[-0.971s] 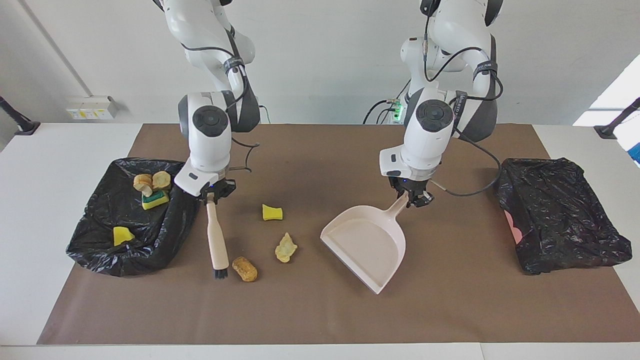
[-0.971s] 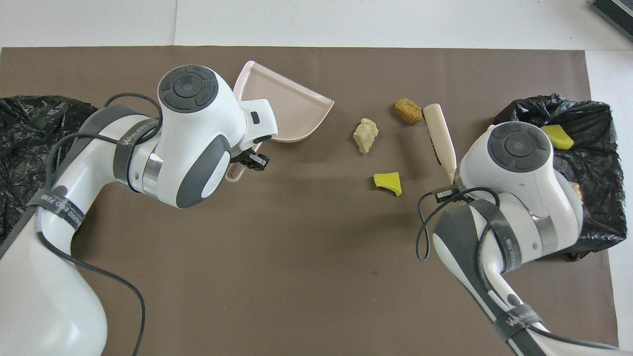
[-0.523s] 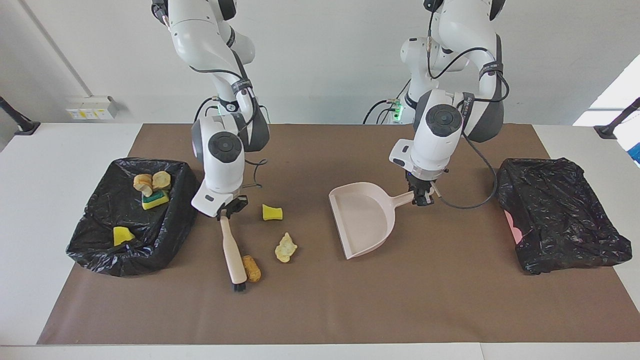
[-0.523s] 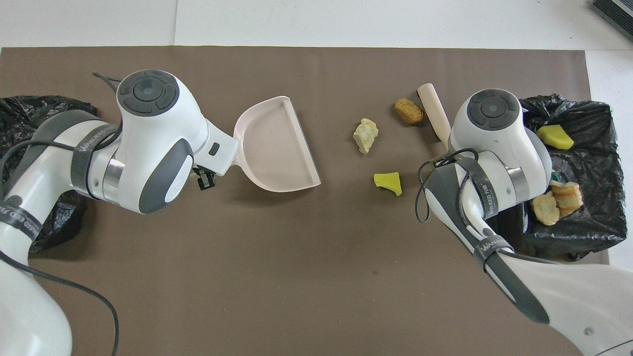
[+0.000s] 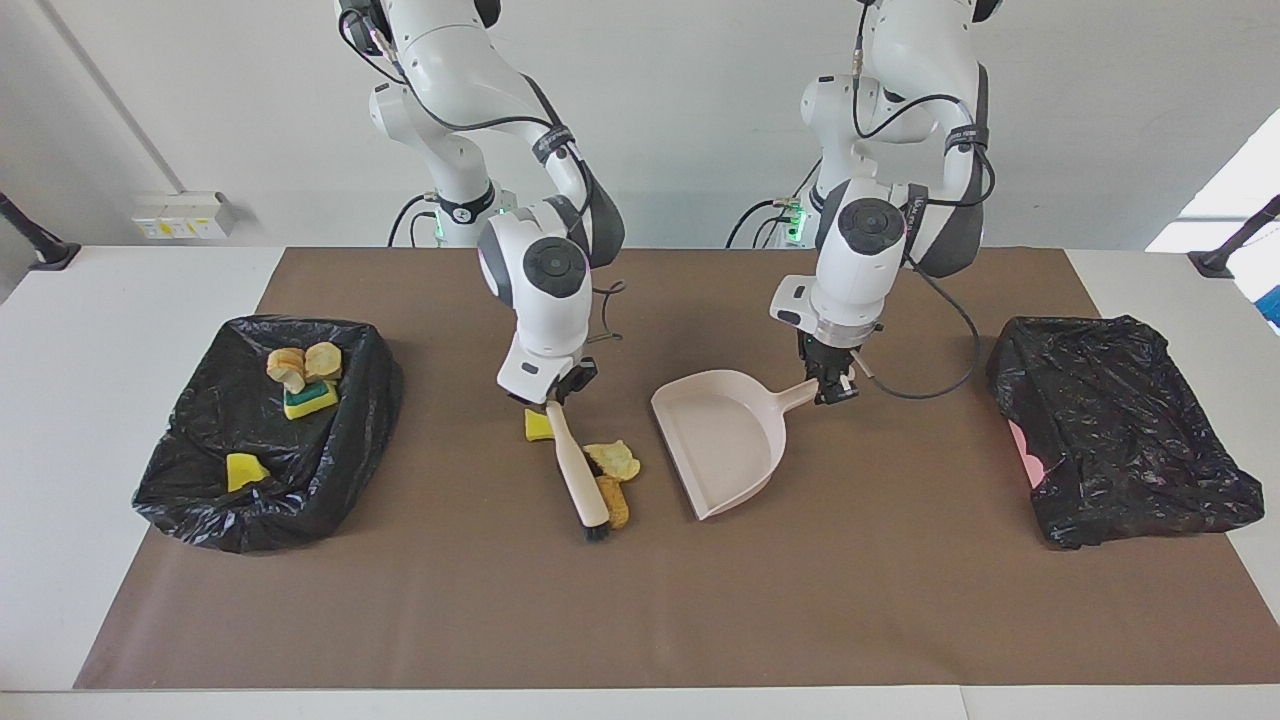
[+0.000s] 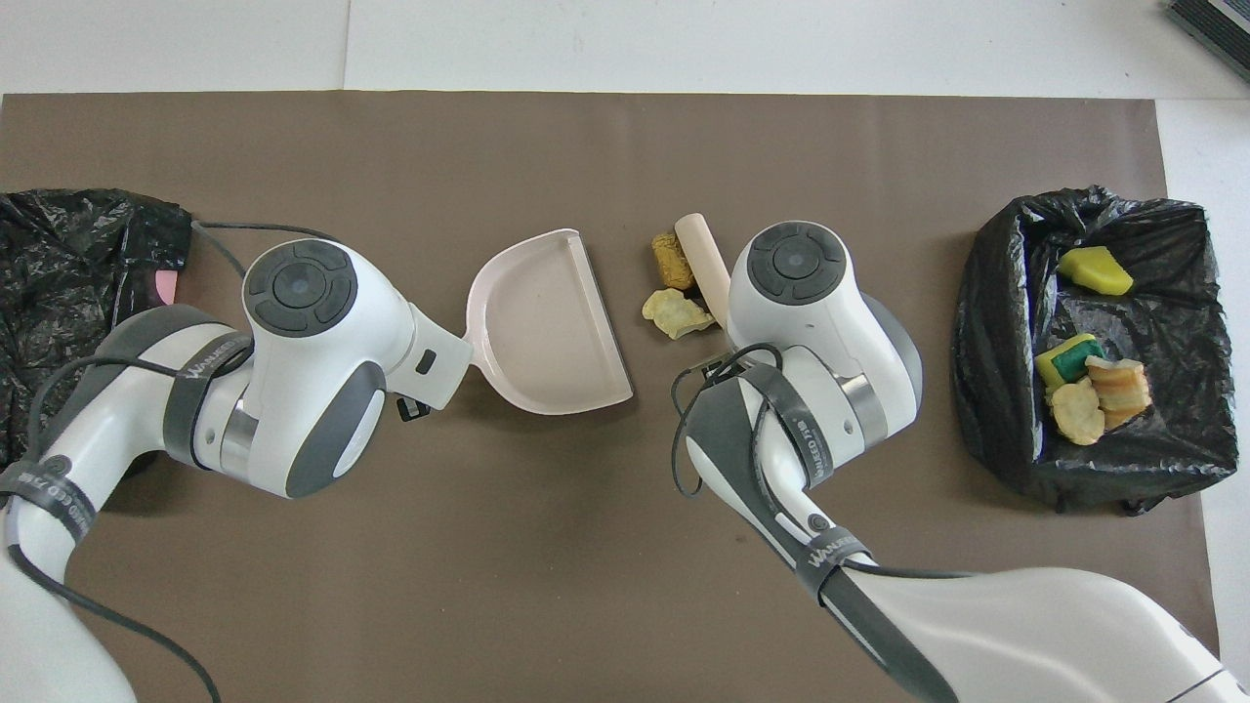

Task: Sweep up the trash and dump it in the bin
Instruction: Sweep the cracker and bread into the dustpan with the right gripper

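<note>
Beside the right gripper's (image 5: 556, 398) brush (image 5: 580, 470), trash (image 5: 612, 462), touching it.

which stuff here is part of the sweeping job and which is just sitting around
In the job:
- brush, held by right gripper
- dustpan, held by left gripper
- three loose scraps beside the brush
- open bin holding four scraps

Lying about:
- closed black bag
- brown mat

The right arm (image 6: 801, 332) hides the yellow scrap (image 5: 537, 426) and most of the brush (image 6: 705, 264) from overhead.
</note>
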You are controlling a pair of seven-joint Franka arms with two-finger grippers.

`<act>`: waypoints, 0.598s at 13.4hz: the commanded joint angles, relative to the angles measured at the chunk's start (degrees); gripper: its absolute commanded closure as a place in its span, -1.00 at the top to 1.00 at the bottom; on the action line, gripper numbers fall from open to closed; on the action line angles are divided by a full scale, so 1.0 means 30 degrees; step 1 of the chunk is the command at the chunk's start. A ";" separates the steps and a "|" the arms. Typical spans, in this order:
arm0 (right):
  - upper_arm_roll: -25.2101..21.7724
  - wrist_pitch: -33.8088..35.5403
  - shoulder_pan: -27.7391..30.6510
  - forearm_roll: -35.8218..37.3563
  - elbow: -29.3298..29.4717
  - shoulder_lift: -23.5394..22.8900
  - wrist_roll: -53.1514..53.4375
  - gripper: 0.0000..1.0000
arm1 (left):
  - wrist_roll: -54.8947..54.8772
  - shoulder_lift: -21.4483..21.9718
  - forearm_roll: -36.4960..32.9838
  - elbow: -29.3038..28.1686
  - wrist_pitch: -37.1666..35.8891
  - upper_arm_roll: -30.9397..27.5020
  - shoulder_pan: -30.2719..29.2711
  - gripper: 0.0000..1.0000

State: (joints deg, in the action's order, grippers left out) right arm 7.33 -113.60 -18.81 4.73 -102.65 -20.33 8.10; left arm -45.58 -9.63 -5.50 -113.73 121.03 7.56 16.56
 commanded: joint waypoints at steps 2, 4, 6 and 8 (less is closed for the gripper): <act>0.1390 0.0103 0.0059 -0.3733 -0.1316 0.1235 -0.0151 -1.00 | 0.1276 0.0719 -0.0131 -0.1025 0.0293 -0.0147 0.0426 -1.00; 0.1862 0.0103 -0.0757 -0.5289 -0.1117 0.1413 0.0925 -1.00 | 0.1247 0.0545 -0.0131 -0.1290 0.0205 -0.0118 0.0455 -1.00; 0.1863 0.0189 -0.0879 -0.6757 -0.0210 0.1501 0.1752 -1.00 | 0.1188 0.0545 -0.0131 -0.1349 0.0234 -0.0118 0.0455 -1.00; 0.1747 0.0714 -0.0500 -0.6821 -0.0264 0.2260 0.1841 -1.00 | 0.1130 0.0544 -0.0131 -0.1349 0.0234 -0.0118 0.0455 -1.00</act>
State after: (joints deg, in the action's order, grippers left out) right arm 12.82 -113.36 -22.11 -13.79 -103.40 -15.95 13.32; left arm -42.41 -9.59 -5.50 -115.84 120.99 7.67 17.23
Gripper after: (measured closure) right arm 0.736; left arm 0.674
